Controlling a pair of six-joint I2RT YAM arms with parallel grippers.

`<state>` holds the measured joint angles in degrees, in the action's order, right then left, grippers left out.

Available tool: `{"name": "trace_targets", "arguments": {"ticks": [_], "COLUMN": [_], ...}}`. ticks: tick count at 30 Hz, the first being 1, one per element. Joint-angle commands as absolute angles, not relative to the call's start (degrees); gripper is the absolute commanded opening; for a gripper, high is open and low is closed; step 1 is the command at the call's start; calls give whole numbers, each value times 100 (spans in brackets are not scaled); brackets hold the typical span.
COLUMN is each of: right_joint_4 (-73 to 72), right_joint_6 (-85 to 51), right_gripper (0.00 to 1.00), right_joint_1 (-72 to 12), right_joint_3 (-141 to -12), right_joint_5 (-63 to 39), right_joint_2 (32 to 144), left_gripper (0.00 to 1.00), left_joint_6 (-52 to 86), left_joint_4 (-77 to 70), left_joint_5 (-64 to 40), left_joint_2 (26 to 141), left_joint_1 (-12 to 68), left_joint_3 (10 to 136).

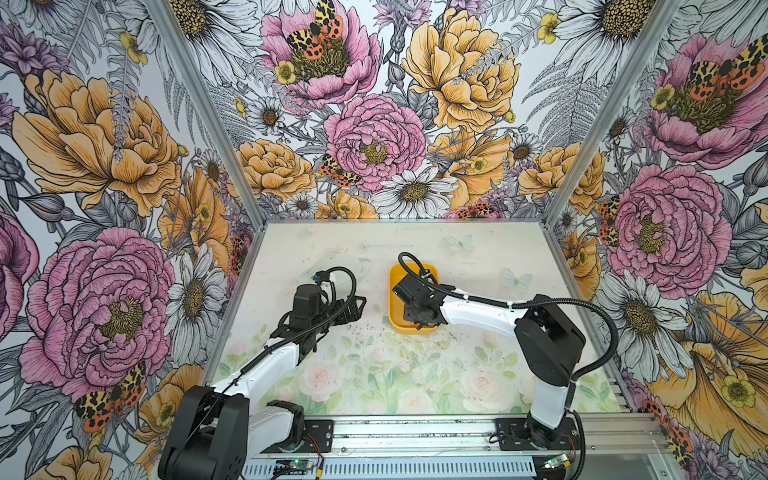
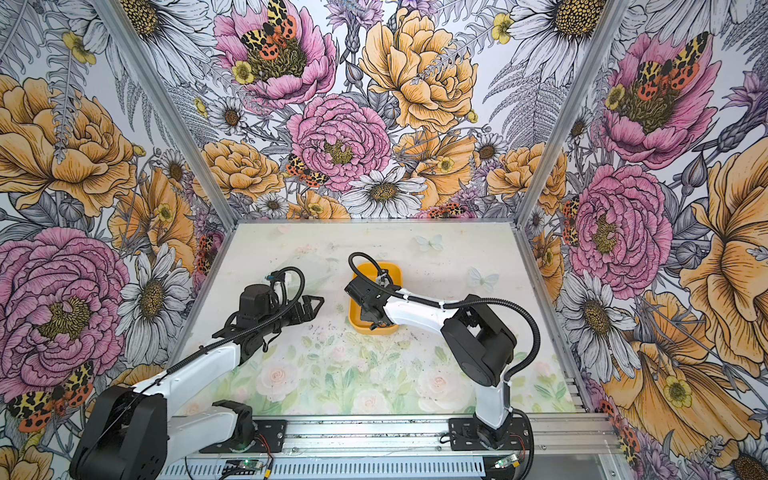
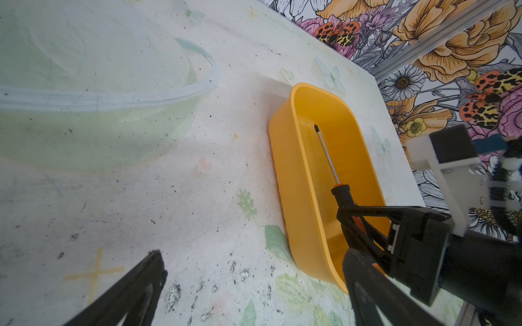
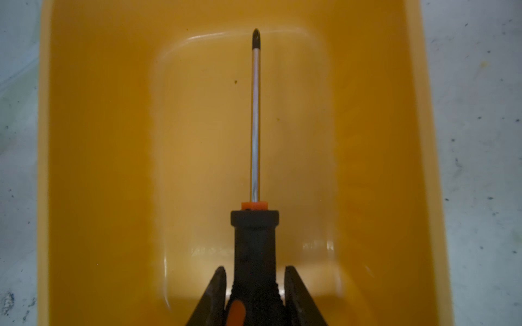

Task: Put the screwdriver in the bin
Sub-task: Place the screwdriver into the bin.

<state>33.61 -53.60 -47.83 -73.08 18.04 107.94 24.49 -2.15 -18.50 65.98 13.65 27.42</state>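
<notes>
Aluminium rail (image 1: 415, 433) edges speckled tabletop (image 1: 374, 374) within flowered walls (image 1: 374, 124).

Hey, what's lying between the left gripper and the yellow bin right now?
Nothing stands there. Between the left gripper and the bin there is only bare tabletop flecked with dark specks. The left wrist view shows that stretch plainly.

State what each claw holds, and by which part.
Right claw grips the screwdriver by its black-and-orange handle; left claw is open, holding nothing.

No legible text, label or number anywhere. Faint embossed marks on bin (image 4: 99, 169) floor, just ahead of right gripper (image 4: 255, 272) jaws: unreadable.
</notes>
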Motion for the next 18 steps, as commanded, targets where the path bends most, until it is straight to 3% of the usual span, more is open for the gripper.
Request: {"name": "trace_targets", "arguments": {"ticks": [1,18], "right_joint_4": [3297,3301], "right_joint_6": [-5449,-5423], "right_gripper": [0,0], "right_joint_1": [-4792,-4774], "right_joint_3": [-7412,-7488], "right_joint_5": [1784,1653], "right_joint_2": [10913,11205], "left_gripper": [99,99], "left_joint_6": [2320,2259], "left_joint_4": [-169,-87], "left_joint_5": [-1736,-1688], "left_joint_2": [6485,6495], "left_joint_1": [1406,1406], "left_joint_3": [2743,2766]}}
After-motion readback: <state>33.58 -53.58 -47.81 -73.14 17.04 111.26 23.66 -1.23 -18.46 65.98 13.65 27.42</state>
